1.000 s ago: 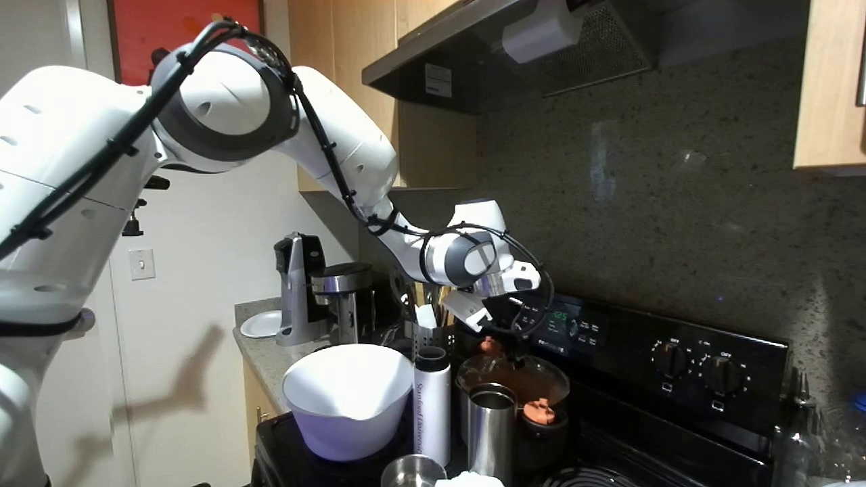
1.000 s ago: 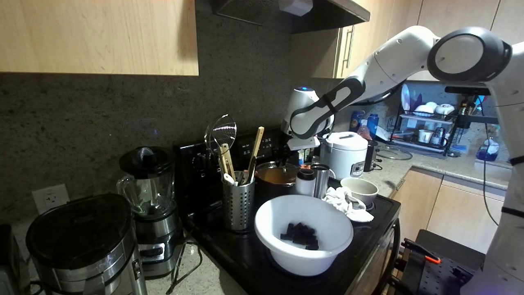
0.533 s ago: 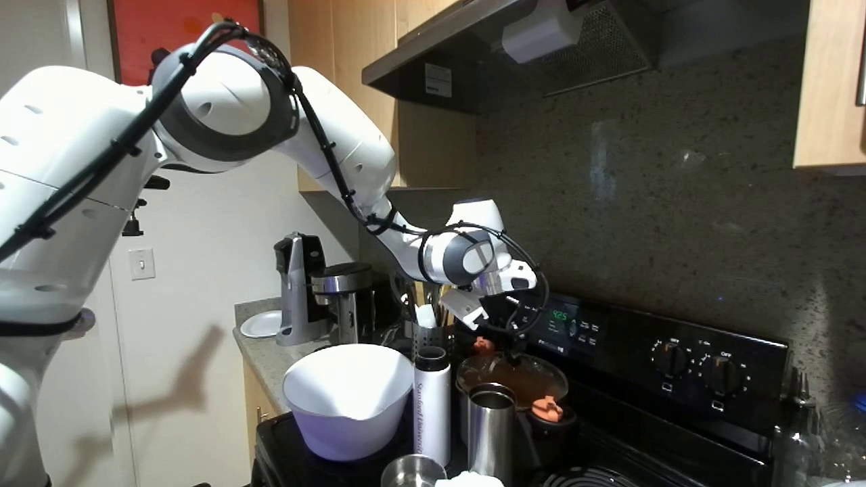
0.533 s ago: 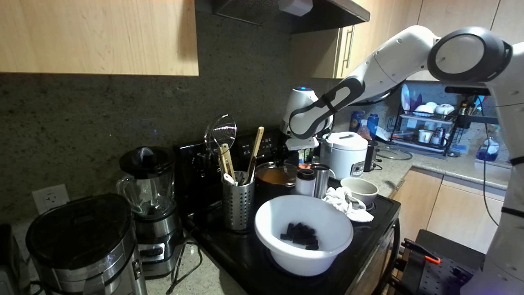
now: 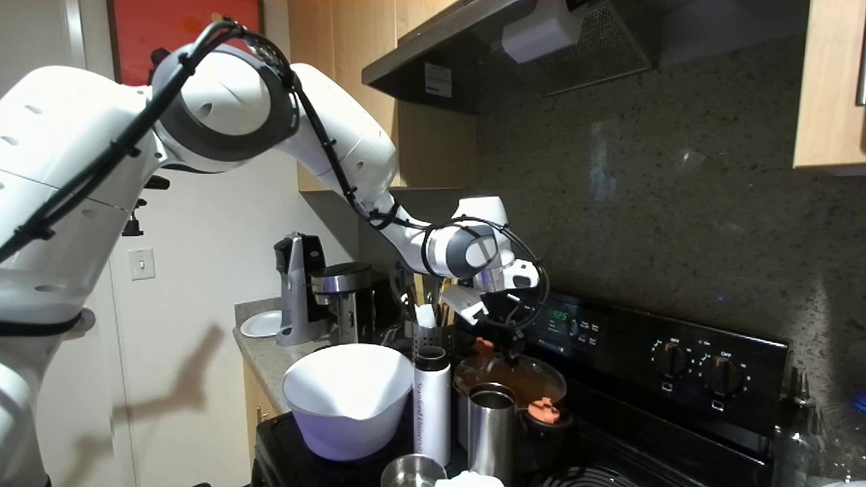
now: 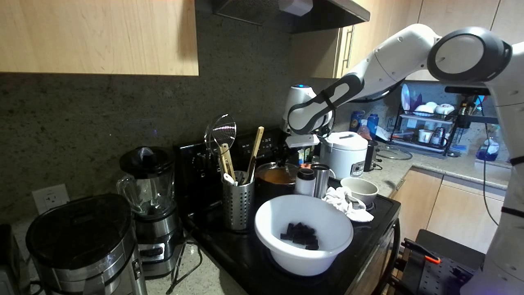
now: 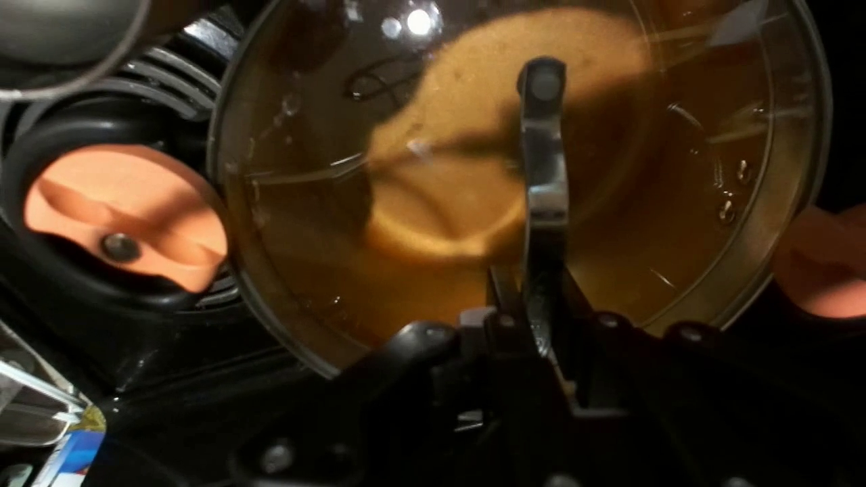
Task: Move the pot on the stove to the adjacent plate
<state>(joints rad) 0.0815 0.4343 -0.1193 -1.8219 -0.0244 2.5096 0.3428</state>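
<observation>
In an exterior view the lidded pot (image 5: 531,384), low and right of centre, shows slightly further left than half a second ago, and its near orange handle (image 5: 543,410) has shifted left too. In both exterior views the arm's wrist (image 5: 482,216) stands a touch higher. Bottom centre of the wrist view, the gripper (image 7: 533,281) has its fingers drawn tight on both sides of the metal lid handle (image 7: 544,176). The pot is over the stove (image 5: 622,348); whether its base touches cannot be told.
</observation>
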